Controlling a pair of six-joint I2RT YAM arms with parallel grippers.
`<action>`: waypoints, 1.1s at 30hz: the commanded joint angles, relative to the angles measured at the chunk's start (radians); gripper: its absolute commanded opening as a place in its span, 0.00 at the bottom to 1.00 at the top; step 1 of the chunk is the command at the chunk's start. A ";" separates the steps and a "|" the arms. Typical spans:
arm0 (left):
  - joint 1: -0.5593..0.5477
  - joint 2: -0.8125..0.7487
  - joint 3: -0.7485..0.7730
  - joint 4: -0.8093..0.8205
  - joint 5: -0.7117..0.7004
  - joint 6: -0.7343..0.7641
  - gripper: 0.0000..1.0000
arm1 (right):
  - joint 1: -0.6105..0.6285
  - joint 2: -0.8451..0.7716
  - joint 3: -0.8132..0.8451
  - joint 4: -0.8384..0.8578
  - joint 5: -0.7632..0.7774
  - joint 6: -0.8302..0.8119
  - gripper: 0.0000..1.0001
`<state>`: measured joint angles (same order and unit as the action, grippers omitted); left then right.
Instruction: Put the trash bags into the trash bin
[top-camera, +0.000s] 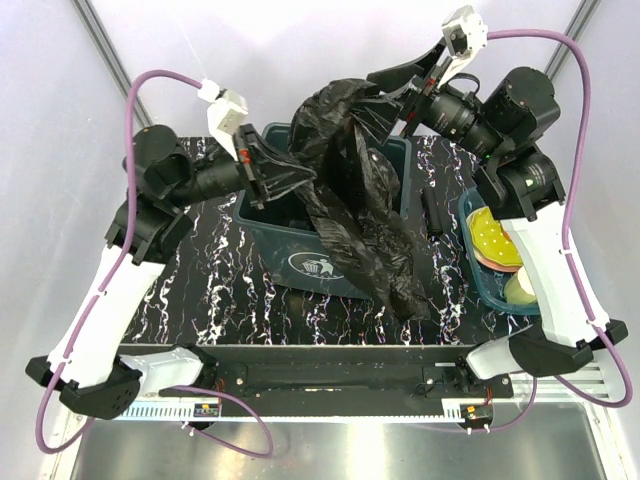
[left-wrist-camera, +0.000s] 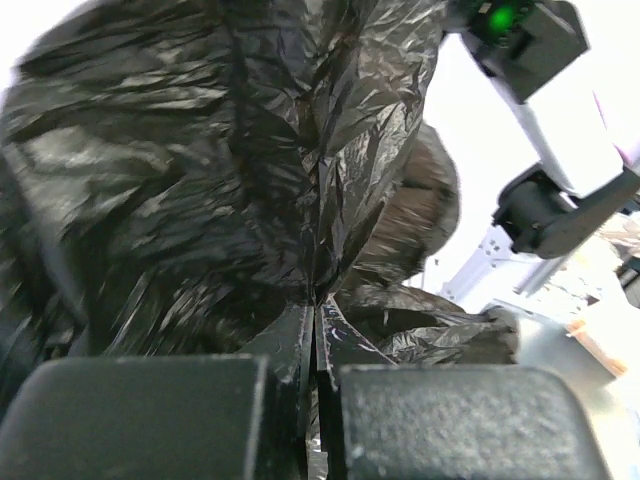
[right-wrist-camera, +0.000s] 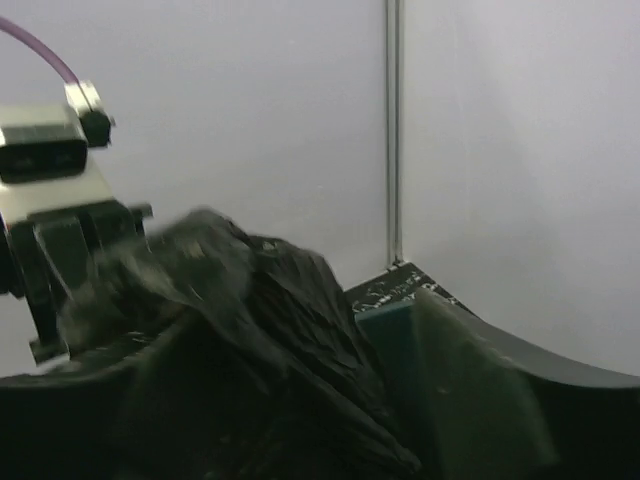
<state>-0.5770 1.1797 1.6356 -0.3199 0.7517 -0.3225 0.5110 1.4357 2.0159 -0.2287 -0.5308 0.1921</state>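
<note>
**Black bag hanging over the green bin**

The trash bag, a thin glossy black film full of fine creases, is hanging in the middle of the top view. Its crumpled upper part is bunching above the far side of the trash bin. A long twisted tail is draping over the bin's near rim and trailing onto the marbled counter toward the lower right. The bin is dark green and square, with a white round logo on its near wall.

The left end effector is gripping the bag's left side high above the bin. In the left wrist view its fingers are pressing together on a fold of film, which is fanning upward in sharp wrinkles. The right end effector is meeting the bag's upper right part, with its fingers spread. Its own camera is giving only blurred dark film beside the bin's green corner.
</note>
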 joint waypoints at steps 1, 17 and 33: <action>0.095 -0.055 -0.014 0.057 0.086 -0.026 0.00 | 0.007 -0.041 0.095 -0.222 0.038 -0.029 0.89; 0.193 -0.060 -0.036 0.070 0.113 -0.052 0.00 | 0.007 -0.239 -0.003 -0.529 -0.207 -0.094 1.00; 0.285 -0.114 -0.062 0.012 0.176 -0.026 0.00 | 0.007 -0.347 -0.353 -0.497 0.051 -0.183 0.47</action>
<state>-0.3264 1.1187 1.5890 -0.2810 0.8963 -0.3656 0.5125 1.0569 1.6333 -0.7448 -0.5293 0.0280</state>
